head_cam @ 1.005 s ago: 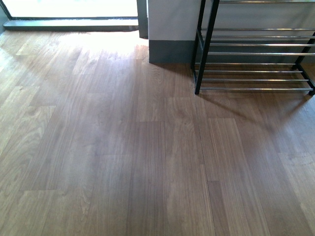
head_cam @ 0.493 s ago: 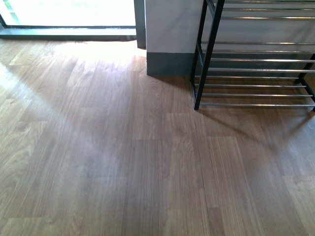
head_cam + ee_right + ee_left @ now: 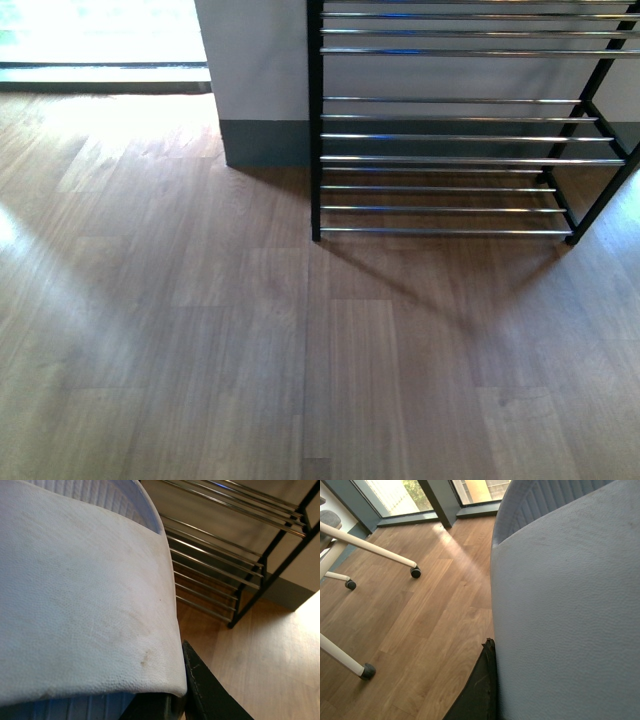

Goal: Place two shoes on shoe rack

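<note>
Wood floor [image 3: 200, 350] fills the front view. Shoe rack [image 3: 450, 158] stands on it by the wall. Left-held shoe [image 3: 570, 610], upper to camera, pinched by left gripper [image 3: 481, 690]. Right-held shoe [image 3: 75, 595] pinched by right gripper [image 3: 186, 696], rack beyond.

no text, label, brand or number readable; left shoe [image 3: 560, 620], right shoe [image 3: 75, 595], uppers unmarked

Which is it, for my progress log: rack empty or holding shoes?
Empty where shown: the rack has bare rods; its top is cut off. One shoe fills the left wrist view, another shoe the right.
</note>
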`<action>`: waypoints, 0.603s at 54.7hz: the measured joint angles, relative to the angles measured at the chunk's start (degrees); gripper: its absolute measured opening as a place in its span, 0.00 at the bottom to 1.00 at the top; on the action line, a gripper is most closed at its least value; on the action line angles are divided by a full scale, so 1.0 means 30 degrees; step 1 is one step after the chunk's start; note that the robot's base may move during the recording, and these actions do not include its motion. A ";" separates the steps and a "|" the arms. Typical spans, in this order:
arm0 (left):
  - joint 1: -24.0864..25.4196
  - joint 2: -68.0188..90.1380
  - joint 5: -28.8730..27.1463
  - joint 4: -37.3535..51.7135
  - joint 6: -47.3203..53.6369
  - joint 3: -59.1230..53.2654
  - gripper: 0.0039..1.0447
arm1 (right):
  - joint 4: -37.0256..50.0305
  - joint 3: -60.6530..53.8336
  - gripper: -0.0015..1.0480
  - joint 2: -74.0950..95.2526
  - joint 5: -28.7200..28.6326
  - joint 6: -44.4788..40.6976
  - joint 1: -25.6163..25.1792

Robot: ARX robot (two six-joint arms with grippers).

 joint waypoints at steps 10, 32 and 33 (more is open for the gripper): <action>-0.0066 0.0000 0.0146 0.0000 0.0007 -0.0015 0.02 | 0.0007 -0.0015 0.02 0.0015 0.0036 0.0000 -0.0051; -0.0066 0.0015 0.0138 0.0000 0.0007 -0.0015 0.02 | 0.0007 -0.0015 0.02 0.0029 0.0029 0.0007 -0.0051; -0.0066 0.0015 0.0138 0.0000 0.0000 -0.0015 0.02 | 0.0007 -0.0015 0.02 0.0036 0.0022 0.0007 -0.0051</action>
